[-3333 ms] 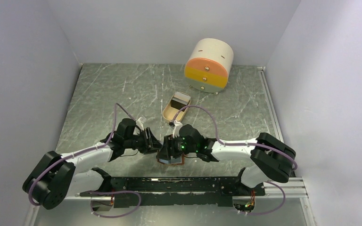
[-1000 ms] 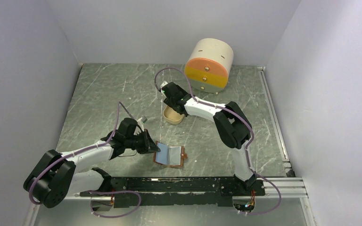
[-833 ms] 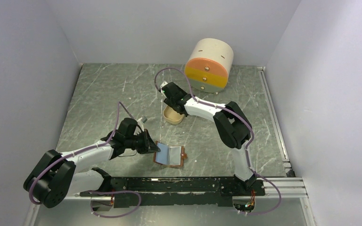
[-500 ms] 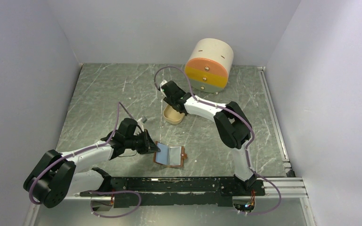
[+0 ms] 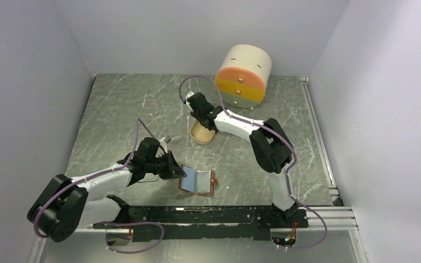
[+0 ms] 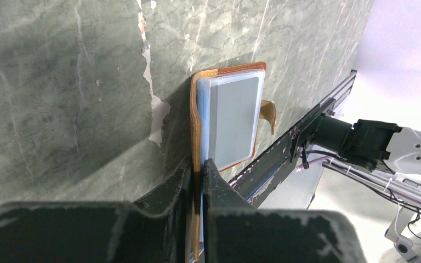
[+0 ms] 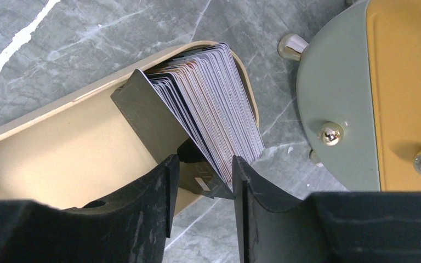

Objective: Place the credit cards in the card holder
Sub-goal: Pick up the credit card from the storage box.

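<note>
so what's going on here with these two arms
The left gripper is clamped on the edge of the open card holder, which lies on the table near the arm bases. The right gripper is at the beige tray, where a stack of credit cards stands on edge. Its jaws are apart, straddling the stack's near corner, with no card pinched yet. One arm steadies the holder; the other looks set to take a card.

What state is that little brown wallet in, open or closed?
Open: the card holder lies spread, clear pockets facing up, with the left gripper pinching one edge.
</note>
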You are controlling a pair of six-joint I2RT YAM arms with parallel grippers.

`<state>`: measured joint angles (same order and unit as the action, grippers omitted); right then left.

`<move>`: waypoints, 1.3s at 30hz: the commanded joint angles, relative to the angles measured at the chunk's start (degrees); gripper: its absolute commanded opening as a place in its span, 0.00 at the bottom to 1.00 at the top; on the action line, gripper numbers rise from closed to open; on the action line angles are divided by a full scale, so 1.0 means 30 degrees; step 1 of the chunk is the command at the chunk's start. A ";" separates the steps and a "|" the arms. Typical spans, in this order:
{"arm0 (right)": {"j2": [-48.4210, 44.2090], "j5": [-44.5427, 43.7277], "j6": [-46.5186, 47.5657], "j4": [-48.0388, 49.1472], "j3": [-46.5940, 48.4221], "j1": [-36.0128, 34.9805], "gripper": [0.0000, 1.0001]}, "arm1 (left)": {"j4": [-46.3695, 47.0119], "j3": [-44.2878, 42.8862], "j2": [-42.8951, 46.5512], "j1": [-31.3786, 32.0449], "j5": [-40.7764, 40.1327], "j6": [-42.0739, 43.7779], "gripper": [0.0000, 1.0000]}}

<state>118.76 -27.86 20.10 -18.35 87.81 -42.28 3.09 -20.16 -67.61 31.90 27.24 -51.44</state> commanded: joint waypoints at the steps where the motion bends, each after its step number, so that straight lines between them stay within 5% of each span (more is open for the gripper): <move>1: -0.0735 -0.0333 -0.0219 -0.0401 0.0869 0.0118 0.40 | 0.0613 0.0023 -0.0057 -0.0030 0.0586 -0.0076 0.09; 8: -0.0669 0.0095 -0.0606 -0.1111 0.1231 0.0090 0.28 | 0.0634 0.0006 -0.0123 -0.0029 0.0616 -0.0105 0.09; 18: -0.0798 0.0532 -0.0735 -0.1495 0.1586 0.0092 0.33 | 0.0431 -0.0166 -0.0064 -0.0022 0.0651 -0.0076 0.09; 28: -0.1093 0.1657 -0.1111 -0.2537 0.1877 0.0082 0.22 | 0.0452 -0.0428 -0.0396 0.0115 0.0642 -0.0043 0.09; 33: -0.1471 0.3733 -0.1835 -0.3821 0.2016 0.0018 0.01 | 0.0650 -0.0327 -0.0431 0.0144 0.0524 -0.0289 0.09; 39: -0.3095 0.5553 -0.3605 -0.5072 0.1553 -0.0522 0.00 | 0.0464 -0.0391 -0.0348 0.0137 -0.0532 -0.1000 0.09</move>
<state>114.76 -15.42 13.78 -30.41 91.94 -42.87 3.29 -20.18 -68.60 32.08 27.38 -52.45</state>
